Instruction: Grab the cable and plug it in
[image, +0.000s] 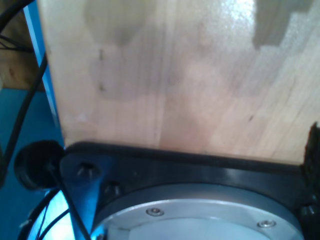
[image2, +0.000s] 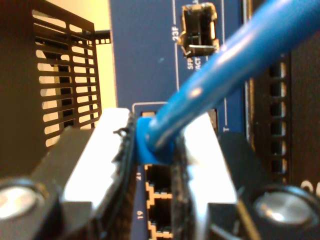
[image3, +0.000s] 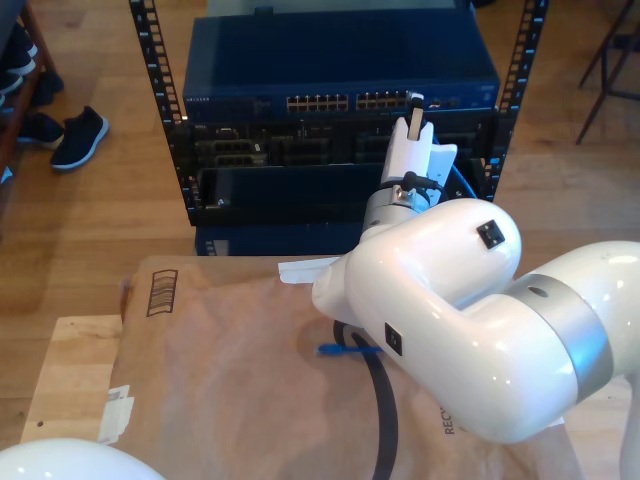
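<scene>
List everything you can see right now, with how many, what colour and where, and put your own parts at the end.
cable: one, bright blue, its end clamped in my second gripper at the switch's ports; another stretch lies on the paper.
network switch: one, dark blue, top of the rack, port rows across its front.
rack: one, black, on the floor beyond the table.
brown paper: one sheet, covering the table.
table: one, pale wood, at the exterior view's left lower edge.
shoes: dark, on the floor at the exterior view's left.
thick black line: one, printed on the paper.
second gripper: white pads, shut on the cable.
arm: white, at the exterior view's right.
</scene>
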